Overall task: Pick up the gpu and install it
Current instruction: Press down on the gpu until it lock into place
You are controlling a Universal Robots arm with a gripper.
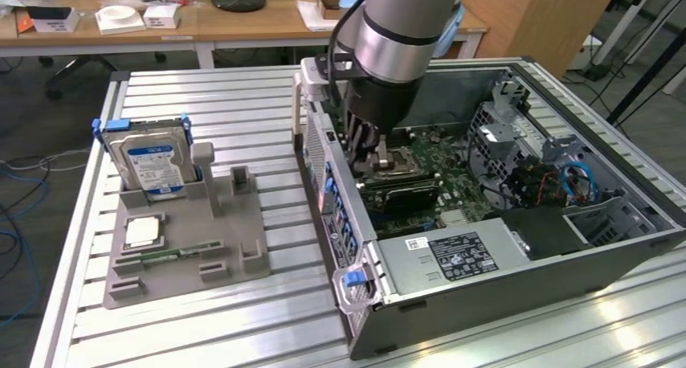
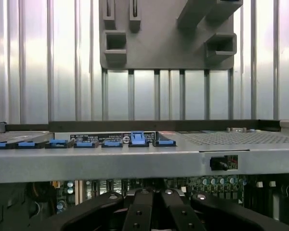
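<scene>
A ribbed metal counter (image 1: 214, 320) carries a grey holder tray (image 1: 230, 247). A silver hard drive (image 1: 150, 163) with a blue label stands upright in the tray; a chip (image 1: 143, 233) and a green memory stick (image 1: 177, 253) lie flat on it. In the background, a wooden desk (image 1: 268, 18) holds small white boxes (image 1: 120, 18).
</scene>
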